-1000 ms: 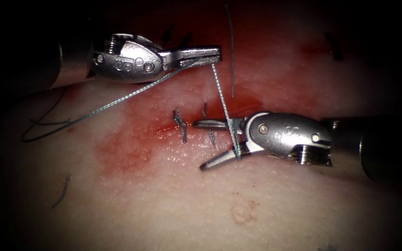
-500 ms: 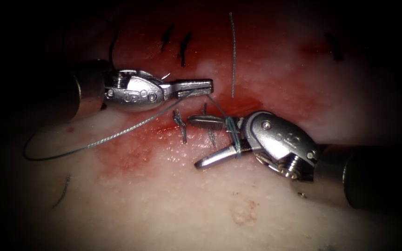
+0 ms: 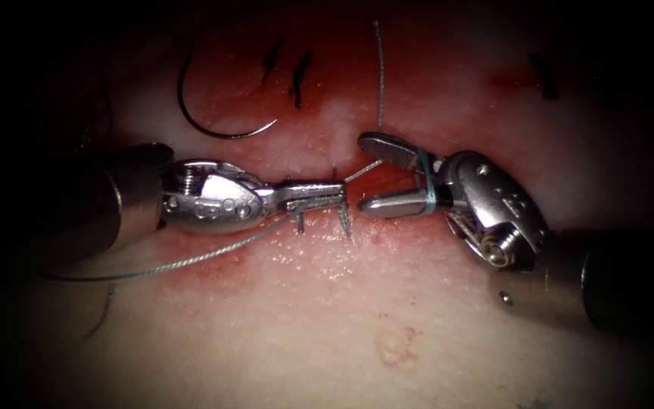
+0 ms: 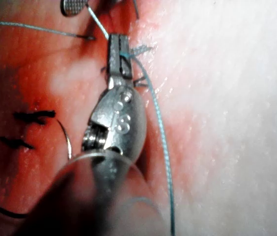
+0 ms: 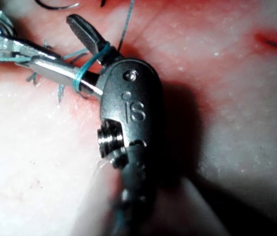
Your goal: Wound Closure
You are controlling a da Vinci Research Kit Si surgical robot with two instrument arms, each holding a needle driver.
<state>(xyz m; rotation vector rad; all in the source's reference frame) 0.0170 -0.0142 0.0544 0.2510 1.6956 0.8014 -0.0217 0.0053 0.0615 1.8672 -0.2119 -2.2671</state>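
My left tool (image 3: pixel 341 192) lies low over the cut (image 3: pixel 365 227), shut on the thread (image 3: pixel 191 261) close to the knotted stitches (image 3: pixel 298 218). From its jaws the thread trails away to the left. Tip to tip with it is my right tool (image 3: pixel 362 173), open, with a loop of thread (image 3: pixel 425 183) wound around both jaws and nothing between them. The curved needle (image 3: pixel 217 130) lies free on the tissue (image 3: pixel 327 326) at the upper left, not in it. The left wrist view shows the left tool (image 4: pixel 118 43) pinching the thread (image 4: pixel 162 147). The thread loop (image 5: pixel 87 66) circles the open right tool (image 5: pixel 52 42).
A loose thread end (image 3: pixel 378 76) runs up and away from the cut. Dark older stitches (image 3: pixel 297 76) sit beyond it, with another (image 3: pixel 546 76) far right. Red fluid (image 3: pixel 213 261) stains the tissue around the cut. A short cut thread piece (image 3: pixel 104 307) lies lower left.
The left tool came down to the cut with the thread, uncovering the needle. The right tool swung up and rolled, and the thread now wraps both its open jaws.
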